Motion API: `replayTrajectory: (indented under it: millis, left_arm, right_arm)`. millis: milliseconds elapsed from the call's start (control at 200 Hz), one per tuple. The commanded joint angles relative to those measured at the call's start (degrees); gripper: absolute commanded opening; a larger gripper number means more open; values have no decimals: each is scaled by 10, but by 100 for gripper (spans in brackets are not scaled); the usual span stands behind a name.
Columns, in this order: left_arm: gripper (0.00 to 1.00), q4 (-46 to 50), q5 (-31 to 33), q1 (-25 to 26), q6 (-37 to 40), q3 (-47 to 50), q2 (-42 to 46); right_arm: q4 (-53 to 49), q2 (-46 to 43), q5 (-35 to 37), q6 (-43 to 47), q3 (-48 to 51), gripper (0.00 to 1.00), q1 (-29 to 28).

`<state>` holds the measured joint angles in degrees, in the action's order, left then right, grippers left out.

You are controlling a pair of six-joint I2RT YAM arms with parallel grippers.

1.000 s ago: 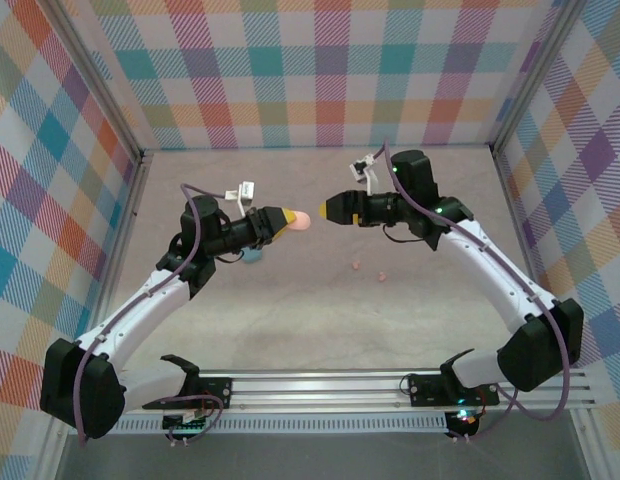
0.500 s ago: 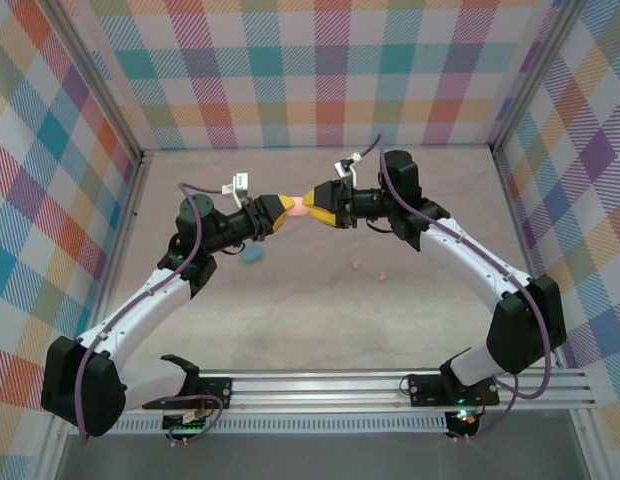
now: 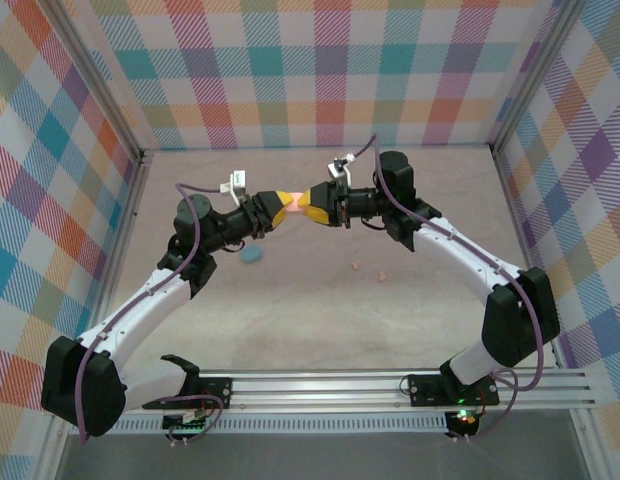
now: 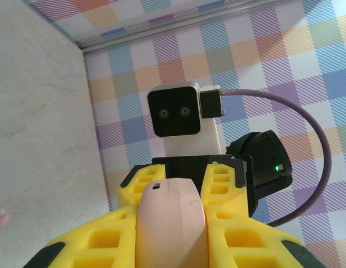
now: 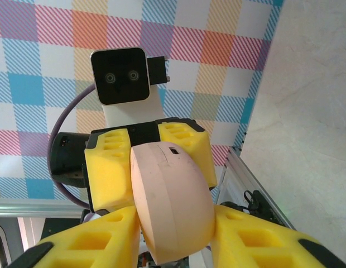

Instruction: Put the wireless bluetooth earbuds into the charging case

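- Pink is what sits at the middle of your scene: the pink case (image 3: 296,203) hangs in mid-air between the two arms, well above the table (image 3: 320,330).
- Your left gripper (image 3: 283,204) is clamped on one end of that case. In the left wrist view its yellow fingers (image 4: 89,245) press against both sides of the rounded shell.
- Your right gripper (image 3: 310,202) meets it head-on from the other side. In the right wrist view its own yellow fingers (image 5: 89,245) lie flush against the case's flanks with no gap showing, so both grippers have hold of the same case.
- You can see a fine seam and a small dark notch near the case's tip. The lid looks closed.
- Two pink earbuds (image 3: 357,265) lie loose on the table just to the right of centre, near each other and well apart from both grippers.
- One of those pink dots also shows at the left edge of the left wrist view.
- Your blue case (image 3: 253,254) rests on the table beneath the left gripper, just clear of the arm in the top view.
- You cannot make out any blue buds from these views.
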<state>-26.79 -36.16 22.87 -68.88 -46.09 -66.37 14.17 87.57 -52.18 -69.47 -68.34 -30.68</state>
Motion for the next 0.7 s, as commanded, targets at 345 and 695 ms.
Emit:
replayTrajectory:
  millis: [345,695]
  left_arm:
    - [19,-14,-5,-3,-5,12,-10]
    - [72,136,25,-3,128,-31,28]
  right_arm:
    - [117,22,-37,-76,7,20,-5]
    - [99,-5,-30,-61,21,18,20]
